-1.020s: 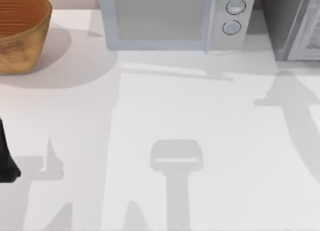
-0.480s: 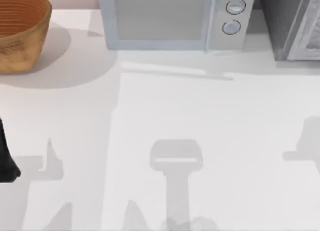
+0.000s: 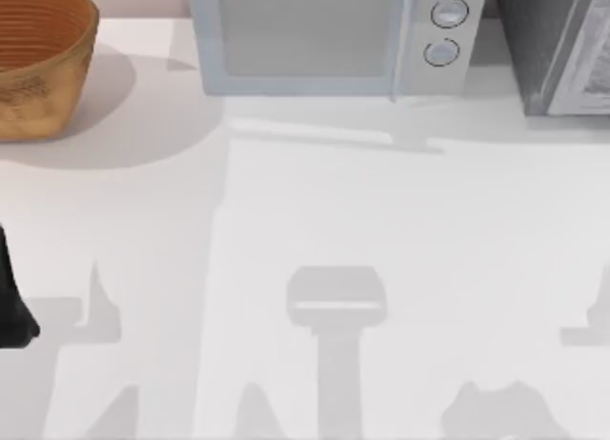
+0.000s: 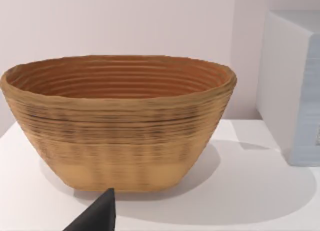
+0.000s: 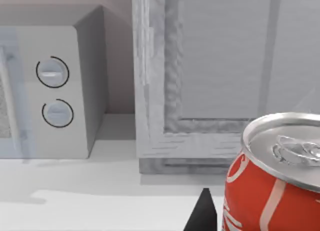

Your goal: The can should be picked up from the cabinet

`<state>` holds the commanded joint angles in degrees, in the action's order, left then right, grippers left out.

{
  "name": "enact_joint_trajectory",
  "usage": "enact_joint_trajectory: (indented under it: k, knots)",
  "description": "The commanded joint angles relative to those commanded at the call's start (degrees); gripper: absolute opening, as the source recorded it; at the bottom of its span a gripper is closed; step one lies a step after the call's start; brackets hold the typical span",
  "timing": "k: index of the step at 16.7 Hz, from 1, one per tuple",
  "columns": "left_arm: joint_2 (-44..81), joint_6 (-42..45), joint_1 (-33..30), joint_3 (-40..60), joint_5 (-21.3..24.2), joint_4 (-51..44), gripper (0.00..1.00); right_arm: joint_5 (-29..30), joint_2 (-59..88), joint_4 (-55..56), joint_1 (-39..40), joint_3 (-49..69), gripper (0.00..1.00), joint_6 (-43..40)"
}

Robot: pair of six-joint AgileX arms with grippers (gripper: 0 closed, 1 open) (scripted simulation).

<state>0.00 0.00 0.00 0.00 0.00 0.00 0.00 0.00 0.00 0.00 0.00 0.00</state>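
Note:
A red can [image 5: 272,191] with a silver top and pull tab looms close in the right wrist view, upright, with the pale grey cabinet [image 5: 220,76] standing behind it. My right gripper [image 5: 255,223] is around the can, and one black fingertip [image 5: 202,215] lies against the can's side. In the top view the cabinet [image 3: 562,50] stands at the back right corner of the table. My left arm [image 3: 11,307] is parked at the table's left edge. One dark fingertip [image 4: 99,217] of its gripper points at a woven basket [image 4: 117,121].
A grey microwave [image 3: 329,35] with two dials stands at the back middle, just left of the cabinet. The woven basket [image 3: 38,59] sits at the back left. The white table [image 3: 381,221] carries shadows of the arms near its front edge.
The right arm's shadow has slid from beside the cabinet down to the table's front right edge. The left arm, basket and microwave have stayed put.

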Motion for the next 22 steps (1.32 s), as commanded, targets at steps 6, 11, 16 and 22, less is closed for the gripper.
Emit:
enact_joint_trajectory:
  k: [6,11,16,22]
  knots:
    - [0.00,0.00,0.00,0.00,0.00,0.00,1.00,-0.51,0.89,0.39,-0.11,0.00,0.00,0.00]
    - [0.00,0.00,0.00,0.00,0.00,0.00,1.00,-11.61,12.83,10.25,-5.81,2.30,0.00,-1.39]
    - [0.00,0.00,0.00,0.00,0.00,0.00,1.00,-32.53,39.33,29.14,-16.69,7.17,0.00,-2.76]
    - [0.00,0.00,0.00,0.00,0.00,0.00,1.00,-61.40,79.67,56.07,-32.92,14.45,0.00,-3.02]
